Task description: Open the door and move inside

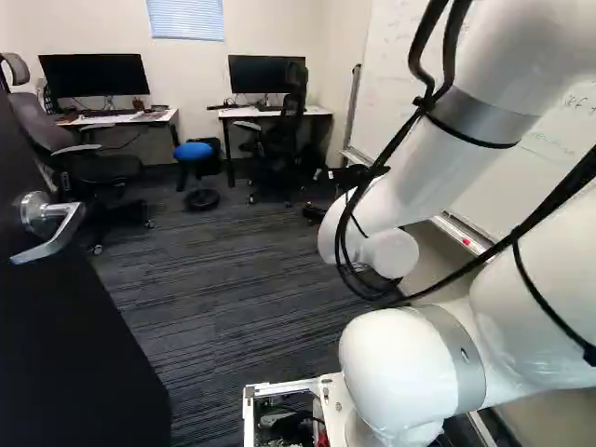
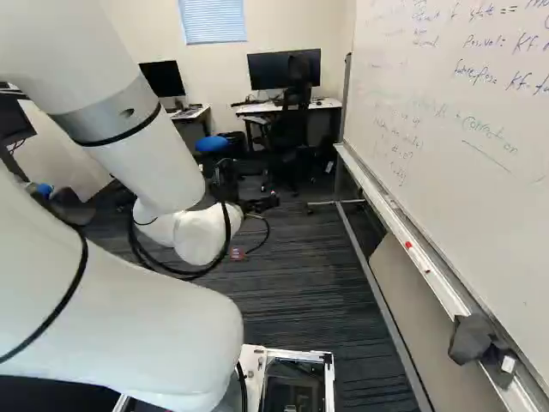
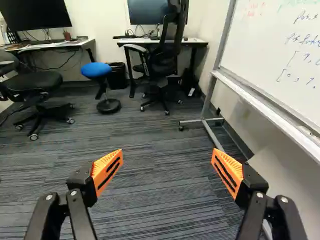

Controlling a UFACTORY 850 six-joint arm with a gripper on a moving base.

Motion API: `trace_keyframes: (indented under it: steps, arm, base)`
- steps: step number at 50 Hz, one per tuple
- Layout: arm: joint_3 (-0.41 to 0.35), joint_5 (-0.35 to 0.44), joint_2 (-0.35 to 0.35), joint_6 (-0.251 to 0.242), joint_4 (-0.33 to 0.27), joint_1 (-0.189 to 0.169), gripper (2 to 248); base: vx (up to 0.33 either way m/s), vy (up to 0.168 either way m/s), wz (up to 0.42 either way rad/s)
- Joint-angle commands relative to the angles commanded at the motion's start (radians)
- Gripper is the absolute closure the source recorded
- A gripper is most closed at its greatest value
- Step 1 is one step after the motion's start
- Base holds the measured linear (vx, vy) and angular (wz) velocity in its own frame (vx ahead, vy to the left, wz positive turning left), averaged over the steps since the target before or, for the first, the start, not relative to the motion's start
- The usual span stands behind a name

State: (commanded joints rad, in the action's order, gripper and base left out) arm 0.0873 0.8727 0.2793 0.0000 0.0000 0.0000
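One dark, flat door (image 1: 65, 345) stands open at the left of the left base view, left of the arm, its long axis upright and its face running ahead into the room. Its silver metal lever handle (image 1: 51, 244) lies crosswise, the free end towards that view's left edge. The door's top and hinge side are cut off, and the wrist view shows none of the door

The black two-fingered gripper (image 1: 317, 194) is partly masked by the white arm (image 1: 410, 158) in the left base view; in the wrist view its orange pads (image 3: 107, 172) are spread wide, with striped dark carpet (image 3: 155, 200) visible between

By the far wall, a black bin (image 3: 118, 76) sits just behind the round blue stool (image 3: 96, 70); its contents cannot be made out. An open white-framed bay (image 2: 329, 386) at the arm's foot holds dark parts too murky to name. The whiteboard's long pale tray (image 2: 446, 296) carries a crumpled dark-grey cloth (image 2: 470, 337) and a small red item (image 2: 408, 245)
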Motion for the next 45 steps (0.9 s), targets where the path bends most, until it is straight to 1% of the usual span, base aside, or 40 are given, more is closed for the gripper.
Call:
trace_keyframes:
  steps: [45]
  arm:
    - [0.0,0.0,0.0,0.0,0.0,0.0,3]
  base:
    - [0.221,0.002,-0.008]
